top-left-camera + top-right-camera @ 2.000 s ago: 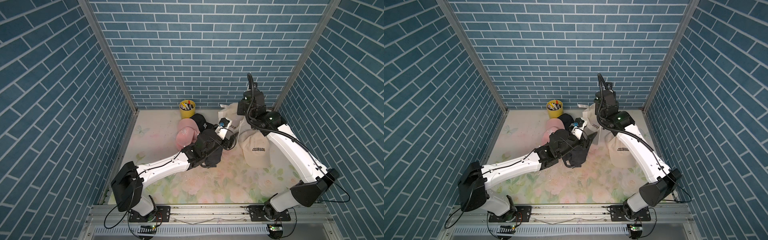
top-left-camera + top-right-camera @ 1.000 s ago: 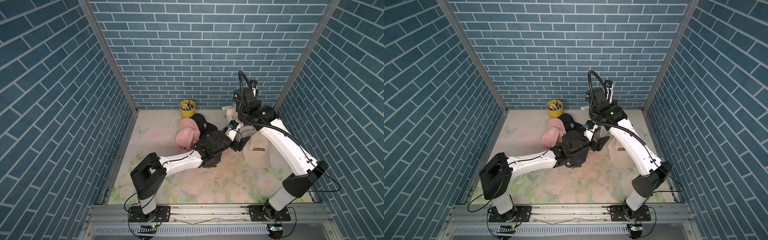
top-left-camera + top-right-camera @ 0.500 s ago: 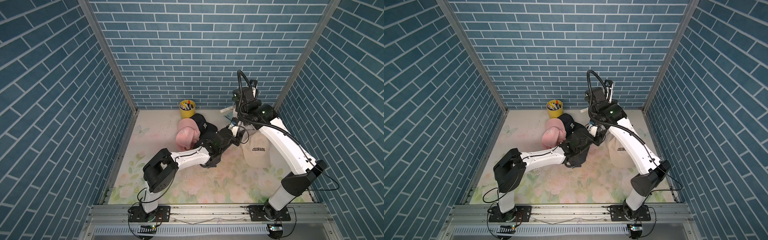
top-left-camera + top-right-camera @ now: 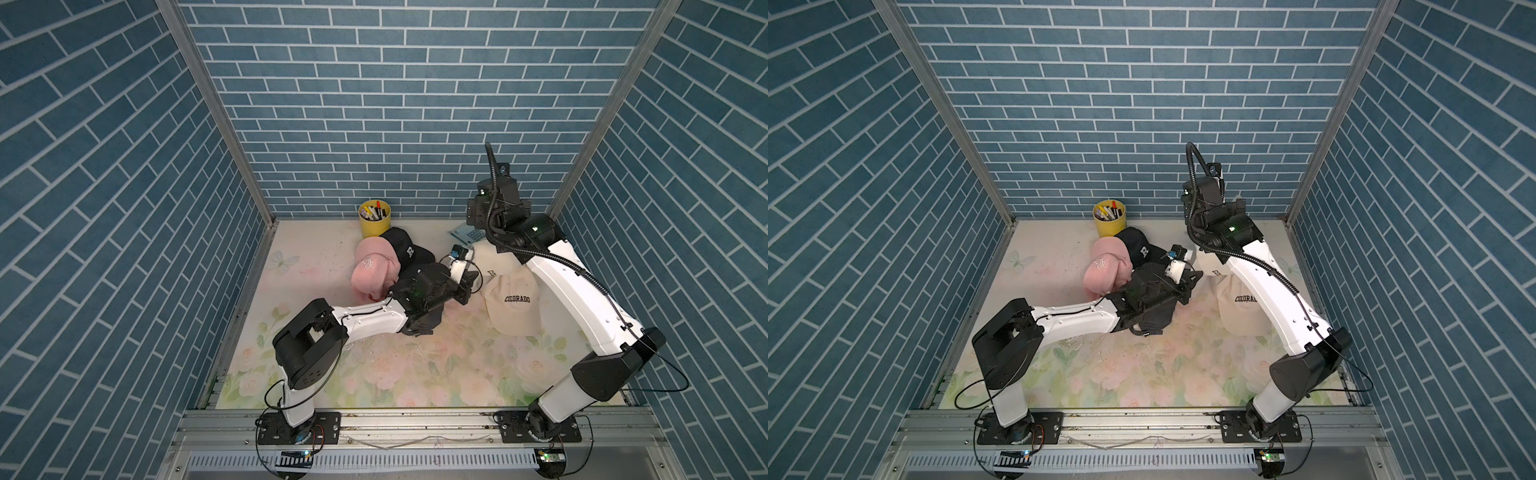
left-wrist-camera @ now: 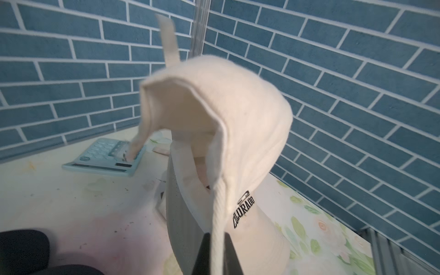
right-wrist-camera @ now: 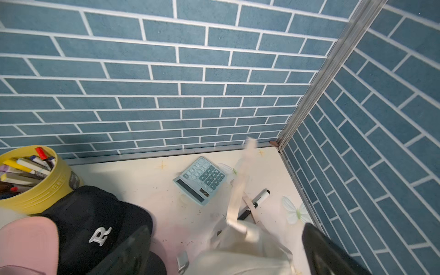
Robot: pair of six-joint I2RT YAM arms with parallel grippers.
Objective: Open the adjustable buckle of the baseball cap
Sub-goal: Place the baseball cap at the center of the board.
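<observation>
The cream baseball cap [image 4: 513, 307] marked COLORADO lies right of centre in both top views [image 4: 1239, 309]. My left gripper [image 5: 216, 238] is shut on the cap's ribbed cream edge and holds its back part raised. The cap's strap [image 5: 170, 40] sticks up loose and blurred, and the right wrist view also shows this strap [image 6: 240, 188]. A metal buckle [image 6: 182, 260] shows at the cap's back, beside the black cap. My right gripper [image 6: 228, 250] hangs open above the cap's back with both fingers [image 6: 321, 252] wide apart, holding nothing.
A yellow cup of pens [image 4: 374, 218] stands at the back wall. A black cap [image 4: 405, 249] and a pink cap [image 4: 372, 268] lie beside it, behind my left arm. A pale blue calculator [image 6: 200, 179] and a marker [image 6: 259, 200] lie near the back right corner.
My left gripper has closed on the cream cap's edge. My right gripper has opened and let go of the strap; the strap now swings free.
</observation>
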